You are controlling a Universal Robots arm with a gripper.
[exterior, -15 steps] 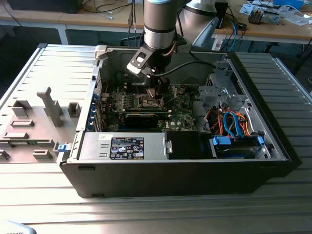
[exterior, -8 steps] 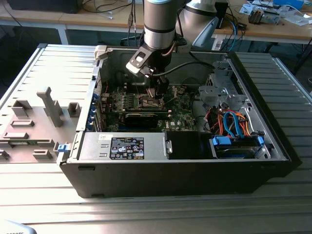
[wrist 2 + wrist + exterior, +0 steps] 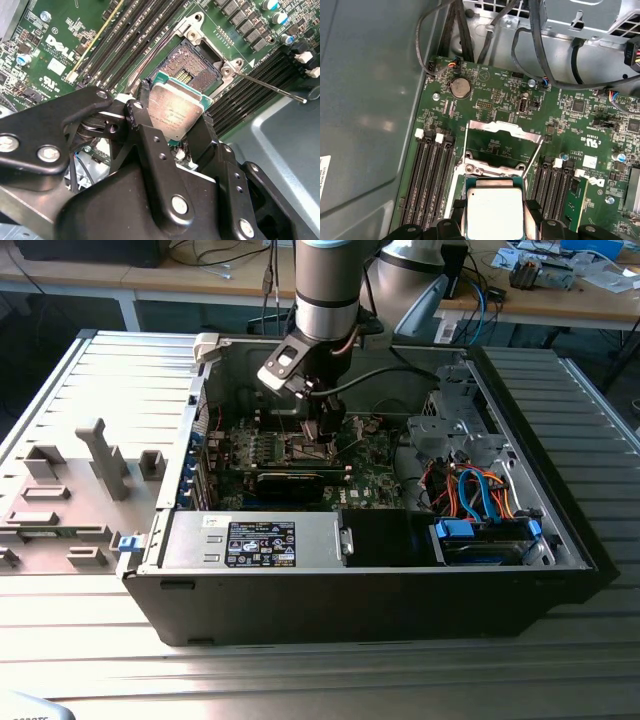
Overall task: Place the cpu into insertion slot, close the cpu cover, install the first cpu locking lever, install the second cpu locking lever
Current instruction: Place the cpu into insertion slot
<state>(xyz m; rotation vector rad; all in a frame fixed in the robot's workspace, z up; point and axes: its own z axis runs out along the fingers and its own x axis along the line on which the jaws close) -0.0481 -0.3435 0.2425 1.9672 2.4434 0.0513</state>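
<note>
The cpu (image 3: 175,112) is clamped flat between the two black fingers (image 3: 146,102) of the end effector (image 3: 175,116), its dull metal face toward the camera and green edges showing at its corners. In the second wrist view it hangs just beside the insertion slot (image 3: 192,62), its far edge over the slot's near rim. The slot's dark pin field lies bare, so the cpu is not seated. Whether the cpu touches the rim I cannot tell.

In the first wrist view the cpu (image 3: 495,212) sits in the end effector (image 3: 495,216), with the cpu cover (image 3: 502,127) just past it. The cover is swung open, and green board shows through its square window. A thin lever (image 3: 270,87) sticks out from the slot's corner, free of any catch.

Rows of black memory slots (image 3: 427,175) flank the socket on both sides. A coin battery (image 3: 460,87) lies further out on the motherboard (image 3: 570,125), near black cables (image 3: 520,55).

In the exterior view the arm (image 3: 328,290) reaches down into the open computer case (image 3: 560,540), with the end effector (image 3: 328,430) low over the board. A power supply (image 3: 250,540) sits along the case's near wall, and the case lies on a slatted metal worktop (image 3: 300,680).
</note>
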